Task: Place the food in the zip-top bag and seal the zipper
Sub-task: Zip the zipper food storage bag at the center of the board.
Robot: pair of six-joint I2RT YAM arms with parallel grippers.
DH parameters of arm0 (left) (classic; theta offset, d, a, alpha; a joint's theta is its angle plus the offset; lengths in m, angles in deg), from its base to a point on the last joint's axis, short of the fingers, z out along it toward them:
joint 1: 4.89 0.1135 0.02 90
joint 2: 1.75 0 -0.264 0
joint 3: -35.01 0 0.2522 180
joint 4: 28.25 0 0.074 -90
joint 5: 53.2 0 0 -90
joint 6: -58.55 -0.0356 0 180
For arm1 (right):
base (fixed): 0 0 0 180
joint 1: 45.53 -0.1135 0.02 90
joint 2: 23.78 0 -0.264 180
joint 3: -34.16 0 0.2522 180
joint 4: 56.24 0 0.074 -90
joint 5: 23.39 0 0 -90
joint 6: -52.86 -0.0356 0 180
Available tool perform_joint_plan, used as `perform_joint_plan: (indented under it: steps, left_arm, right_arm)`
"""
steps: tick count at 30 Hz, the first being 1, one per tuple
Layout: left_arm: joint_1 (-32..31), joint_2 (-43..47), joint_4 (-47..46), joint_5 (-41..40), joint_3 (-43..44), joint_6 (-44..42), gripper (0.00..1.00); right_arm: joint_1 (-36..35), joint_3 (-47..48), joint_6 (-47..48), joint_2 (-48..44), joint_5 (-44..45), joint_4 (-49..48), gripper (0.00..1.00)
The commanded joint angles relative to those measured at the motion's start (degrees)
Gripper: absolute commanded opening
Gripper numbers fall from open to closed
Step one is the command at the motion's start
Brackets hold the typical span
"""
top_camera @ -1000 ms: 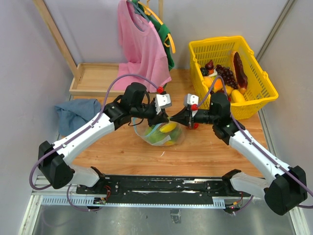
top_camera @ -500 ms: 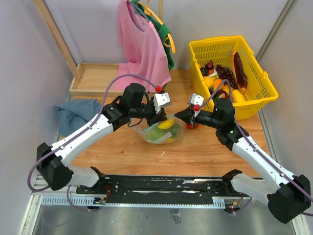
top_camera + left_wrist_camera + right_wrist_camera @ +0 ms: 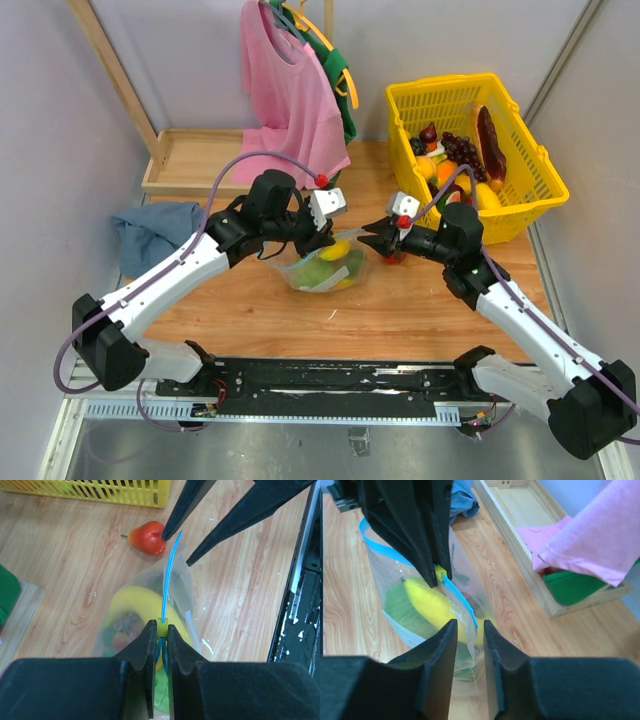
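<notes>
The zip-top bag point(image 3: 325, 268) stands on the table with a yellow banana point(image 3: 430, 605) and green food inside. My left gripper point(image 3: 160, 626) is shut on the yellow-green slider point(image 3: 440, 572) of the teal-blue zipper point(image 3: 170, 575). My right gripper point(image 3: 470, 625) is open, and the zipper's far end and the bag's corner hang loose between its jaws. In the top view the left gripper point(image 3: 328, 243) and right gripper point(image 3: 368, 232) face each other over the bag. A red fruit point(image 3: 147, 537) lies on the table beside the right gripper.
A yellow mesh basket point(image 3: 450, 85) with more food point(image 3: 460, 150) stands at the back right. A pink shirt point(image 3: 290, 90) hangs at the back over a wooden tray point(image 3: 195, 160). A blue cloth point(image 3: 155, 230) lies at the left.
My right gripper, shut at the zipper's end before, has opened and drawn back a little to the right. The bag has shifted slightly left. The left gripper stays shut on the slider.
</notes>
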Motion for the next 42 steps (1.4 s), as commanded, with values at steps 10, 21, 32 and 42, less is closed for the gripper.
perform_joint_plan:
  steps: [10,21,32,42]
  left_arm:
    - [0.1,-1.2,1.0,4.8,4.1,-0.4,0.0]
    - [0.0,-0.4,4.0,2.8,4.3,2.2,0.0]
    - [0.0,3.7,7.6,-3.7,2.0,6.8,0.01]
    - [0.0,7.8,10.8,-6.9,-0.1,8.4,0.0]
  right_arm:
    - [-0.1,6.3,4.4,7.3,-12.1,-0.6,0.44]
    - [-0.1,6.6,2.8,6.4,-3.8,1.5,0.01]
    - [0.0,2.8,0.0,-0.1,18.6,1.6,0.01]
    - [2.8,2.0,-3.8,-1.9,27.5,3.0,0.01]
